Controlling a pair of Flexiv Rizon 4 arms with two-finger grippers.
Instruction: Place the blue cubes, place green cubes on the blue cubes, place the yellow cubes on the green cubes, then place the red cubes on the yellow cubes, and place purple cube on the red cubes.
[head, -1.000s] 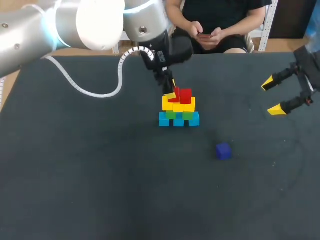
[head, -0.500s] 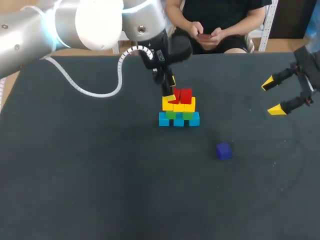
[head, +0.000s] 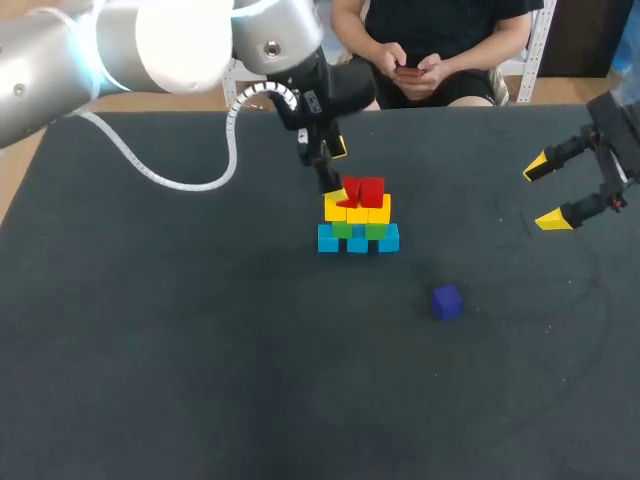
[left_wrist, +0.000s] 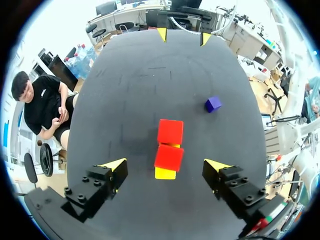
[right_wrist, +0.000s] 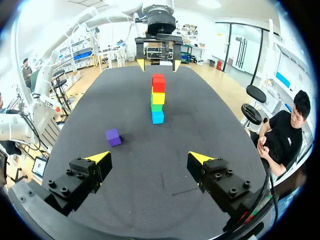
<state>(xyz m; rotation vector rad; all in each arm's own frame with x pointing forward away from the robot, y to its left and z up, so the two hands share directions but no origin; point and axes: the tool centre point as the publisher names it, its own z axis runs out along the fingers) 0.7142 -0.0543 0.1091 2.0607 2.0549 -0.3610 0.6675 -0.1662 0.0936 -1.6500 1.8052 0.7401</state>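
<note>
With the left gripper spread wide above the stack and the right gripper wide aside, the red cubes could be toppled if the purple cube, lying apart, is placed off-centre.

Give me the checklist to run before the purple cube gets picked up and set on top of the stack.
1. Red cubes seated on the yellow cubes: ok, two side by side, slightly out of line.
2. Left hand open and empty: ok.
3. Left hand away from the stack top: not ok, it hangs over the red cubes.
4. Purple cube alone on the table, nothing touching it: ok.
5. Right hand open and empty: ok.
6. Bare table between right hand and purple cube: ok.
</note>
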